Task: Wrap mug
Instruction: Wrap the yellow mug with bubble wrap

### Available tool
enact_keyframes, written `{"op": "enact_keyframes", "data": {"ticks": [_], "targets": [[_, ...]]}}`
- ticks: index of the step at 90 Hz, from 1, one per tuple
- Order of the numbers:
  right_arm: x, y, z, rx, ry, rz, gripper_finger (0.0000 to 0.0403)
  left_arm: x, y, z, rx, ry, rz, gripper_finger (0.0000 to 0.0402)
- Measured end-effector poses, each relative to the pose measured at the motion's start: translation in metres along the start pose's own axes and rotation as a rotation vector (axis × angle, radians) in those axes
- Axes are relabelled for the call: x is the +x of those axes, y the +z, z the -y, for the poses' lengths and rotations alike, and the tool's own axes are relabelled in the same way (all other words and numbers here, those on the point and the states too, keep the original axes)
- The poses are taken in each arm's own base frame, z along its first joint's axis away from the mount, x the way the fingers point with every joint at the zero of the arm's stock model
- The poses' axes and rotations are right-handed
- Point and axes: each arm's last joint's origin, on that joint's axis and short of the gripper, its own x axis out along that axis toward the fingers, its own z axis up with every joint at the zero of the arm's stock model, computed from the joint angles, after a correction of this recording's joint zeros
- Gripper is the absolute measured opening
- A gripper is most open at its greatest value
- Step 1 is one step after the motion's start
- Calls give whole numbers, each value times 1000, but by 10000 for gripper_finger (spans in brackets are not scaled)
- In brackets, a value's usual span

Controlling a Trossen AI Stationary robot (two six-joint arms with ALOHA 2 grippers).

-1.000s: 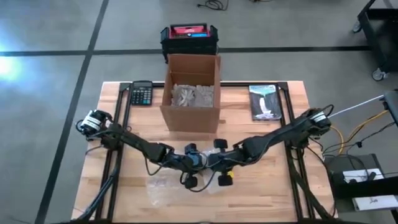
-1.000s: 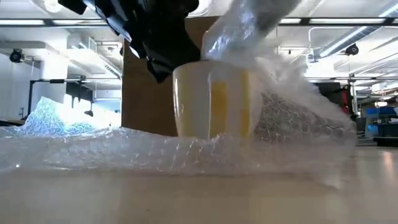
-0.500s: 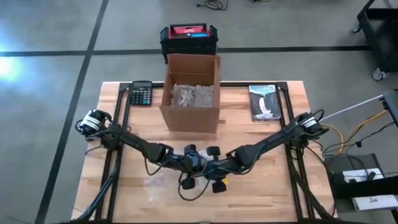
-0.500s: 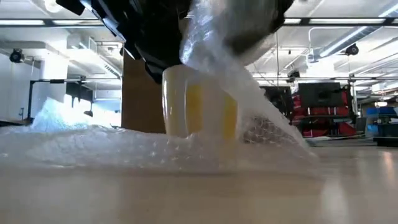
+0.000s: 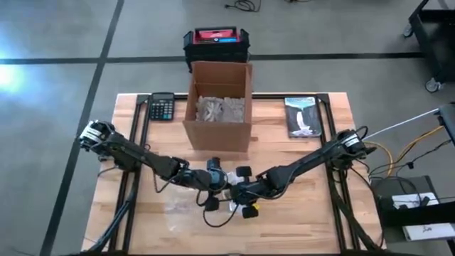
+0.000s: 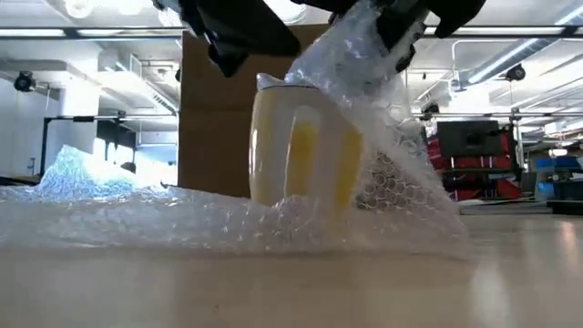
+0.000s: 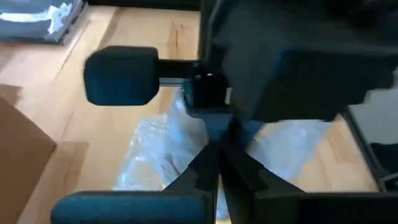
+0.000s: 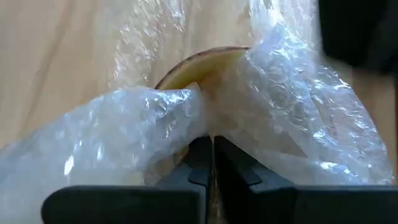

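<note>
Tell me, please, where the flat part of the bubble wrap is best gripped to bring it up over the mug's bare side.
Probably the loose free edge of the bubble wrap, approached from the side of the mug away from the lifted flap. That part lies flat on the table, leaving a thin edge to pinch, while the right claw is shut on the opposite flap, draped against the mug. The left claw sits beside the mug.

Overhead, table-level and two wrist cameras, all sharing the bubble wrap.
</note>
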Motion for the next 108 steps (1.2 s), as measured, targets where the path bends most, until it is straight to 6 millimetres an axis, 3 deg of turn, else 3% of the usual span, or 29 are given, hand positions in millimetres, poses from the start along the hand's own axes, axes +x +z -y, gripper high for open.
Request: {"op": "enact_keyframes", "data": {"ticks": [19,34,69,91,108], "targets": [[0,2,0,-19,2,18,2,30,-23,-4,0,31,-65,0],[-8,4,1,-17,5,37,2,38,-31,-4,-17,40,-94,0],[-59,15,9,-27,13,55,2,38,-35,-3,-30,28,-117,0],[-66,7,11,20,9,-18,11,38,-34,-3,-32,18,-114,0],[-74,-3,9,49,116,-123,38,38,-34,-3,-34,14,-113,0]]}}
